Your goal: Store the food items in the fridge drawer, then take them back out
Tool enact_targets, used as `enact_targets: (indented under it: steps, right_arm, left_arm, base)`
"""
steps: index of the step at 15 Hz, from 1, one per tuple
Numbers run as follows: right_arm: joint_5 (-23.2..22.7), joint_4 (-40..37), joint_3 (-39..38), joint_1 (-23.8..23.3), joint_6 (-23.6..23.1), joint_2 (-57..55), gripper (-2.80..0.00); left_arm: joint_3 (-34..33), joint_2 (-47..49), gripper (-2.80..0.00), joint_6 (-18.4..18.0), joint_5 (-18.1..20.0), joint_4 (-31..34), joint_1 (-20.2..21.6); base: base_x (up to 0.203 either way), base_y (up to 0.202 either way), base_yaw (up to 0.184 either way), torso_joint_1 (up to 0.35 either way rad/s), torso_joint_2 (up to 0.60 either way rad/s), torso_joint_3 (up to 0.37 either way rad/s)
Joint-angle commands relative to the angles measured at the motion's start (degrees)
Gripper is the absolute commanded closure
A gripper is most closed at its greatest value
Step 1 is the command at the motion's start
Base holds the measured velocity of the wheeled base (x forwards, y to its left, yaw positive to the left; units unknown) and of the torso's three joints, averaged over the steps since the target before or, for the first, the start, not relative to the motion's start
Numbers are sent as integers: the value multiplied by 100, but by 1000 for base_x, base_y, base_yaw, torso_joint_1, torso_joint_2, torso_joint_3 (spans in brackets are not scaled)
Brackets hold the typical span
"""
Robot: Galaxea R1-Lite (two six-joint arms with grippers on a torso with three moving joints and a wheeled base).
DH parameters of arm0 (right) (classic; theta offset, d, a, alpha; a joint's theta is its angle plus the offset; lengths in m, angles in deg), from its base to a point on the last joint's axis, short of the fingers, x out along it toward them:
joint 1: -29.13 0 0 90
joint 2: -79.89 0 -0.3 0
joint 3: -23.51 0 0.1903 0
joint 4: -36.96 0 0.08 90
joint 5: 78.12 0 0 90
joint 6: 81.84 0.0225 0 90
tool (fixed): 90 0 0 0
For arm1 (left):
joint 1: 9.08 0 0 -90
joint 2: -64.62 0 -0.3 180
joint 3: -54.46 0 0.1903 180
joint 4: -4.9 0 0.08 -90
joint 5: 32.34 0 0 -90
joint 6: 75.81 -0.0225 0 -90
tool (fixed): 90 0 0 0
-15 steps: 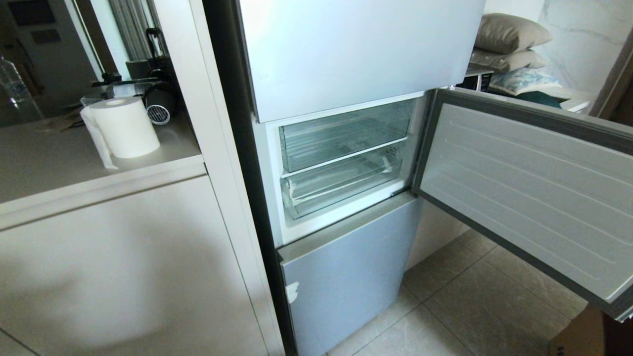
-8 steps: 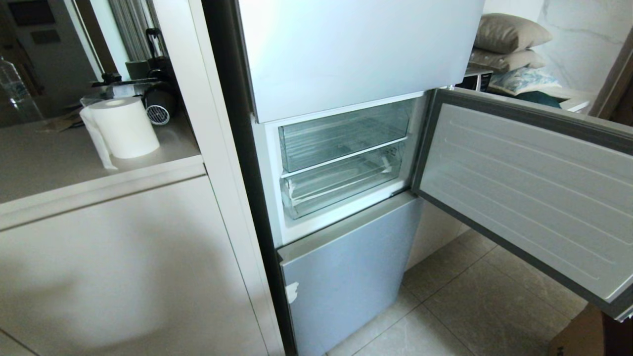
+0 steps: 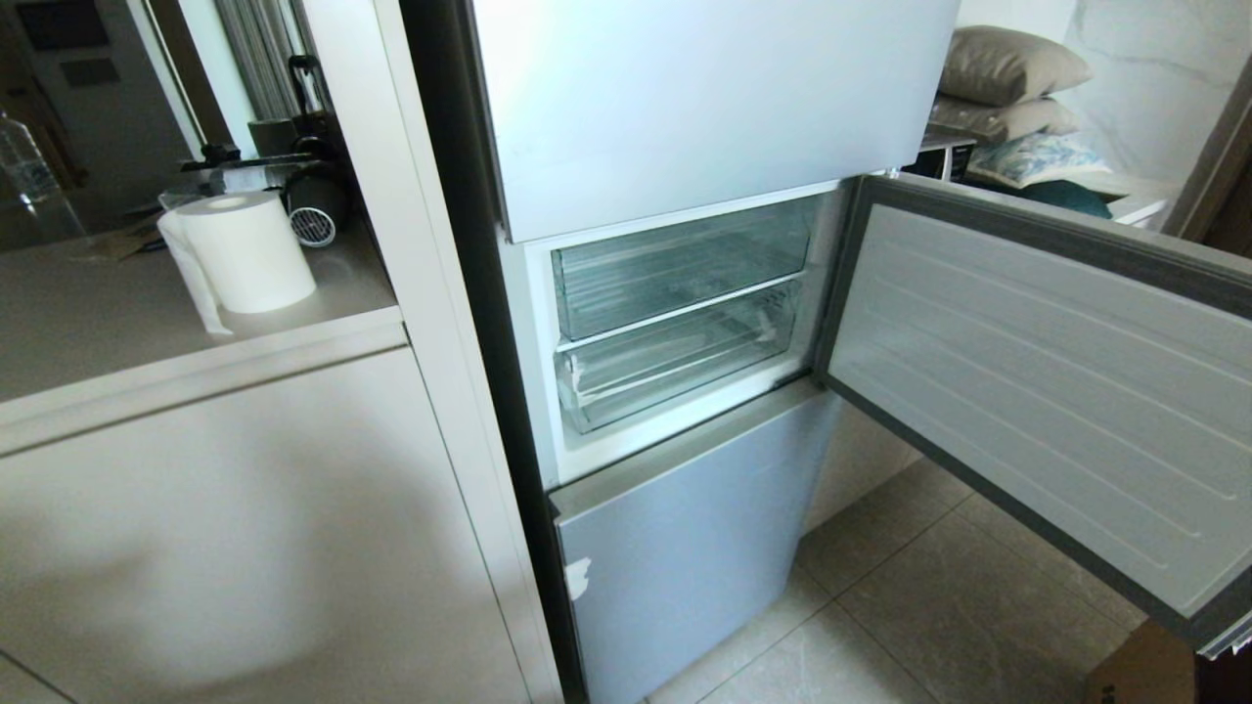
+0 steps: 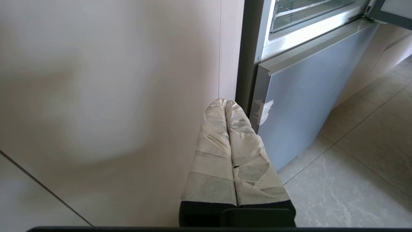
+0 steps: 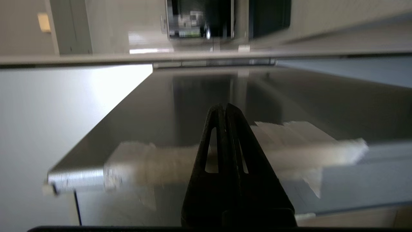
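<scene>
- The fridge's middle door (image 3: 1037, 391) stands open; two clear drawers sit pushed in, the lower fridge drawer (image 3: 675, 367) looks empty.
- No food items visible anywhere.
- Right end effector (image 5: 227, 108), fingers pressed together holding nothing, sits close to that door's taped edge.
- Left end effector (image 4: 225, 103), also closed and empty, is parked low beside the cabinet.
- Likely step: closing up; next, push the door shut.

Pale tiled floor (image 3: 919, 596), cream cabinet (image 3: 245, 508) with counter (image 3: 88, 323) — 3 pillows (image 3: 1012, 98) behind.
</scene>
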Motion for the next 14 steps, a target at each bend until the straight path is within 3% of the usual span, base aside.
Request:
enact_targets:
  steps: [1, 4, 5, 7, 8, 11, 13, 14]
  right_arm:
    - [-111, 23, -479, -38, 38, 739, 0]
    - [-403, 25, -765, -537, 132, 1935, 0]
    - [-498, 34, -633, -772, 430, 2325, 0]
    - [-526, 51, 96, -1070, 1584, 2706, 0]
    - [-314, 58, 244, -1117, 1781, 2764, 0]
    - [828, -121, 284, -933, 1282, 2525, 0]
    - [1479, -1519, 385, -848, 684, 2520, 0]
    - [2001, -2496, 415, -723, -36, 2560, 0]
  left_arm:
    - [0, 7, 0, 0, 5, 2, 0]
    - [0, 7, 0, 0, -4, 2, 0]
    - [0, 7, 0, 0, 5, 2, 0]
    - [0, 7, 0, 0, 5, 2, 0]
    - [0, 7, 0, 0, 5, 2, 0]
    - [0, 7, 0, 0, -4, 2, 0]
    - [0, 7, 0, 0, -4, 2, 0]
    - [0, 7, 0, 0, 2, 2, 0]
  base:
    - [0, 0, 0, 0, 0, 0]
    - [0, 0, 0, 0, 0, 0]
    - [0, 0, 0, 0, 0, 0]
    - [0, 0, 0, 0, 0, 0]
    - [0, 0, 0, 0, 0, 0]
    - [0, 0, 0, 0, 0, 0]
    - [0, 0, 0, 0, 0, 0]
    - [0, 0, 0, 0, 0, 0]
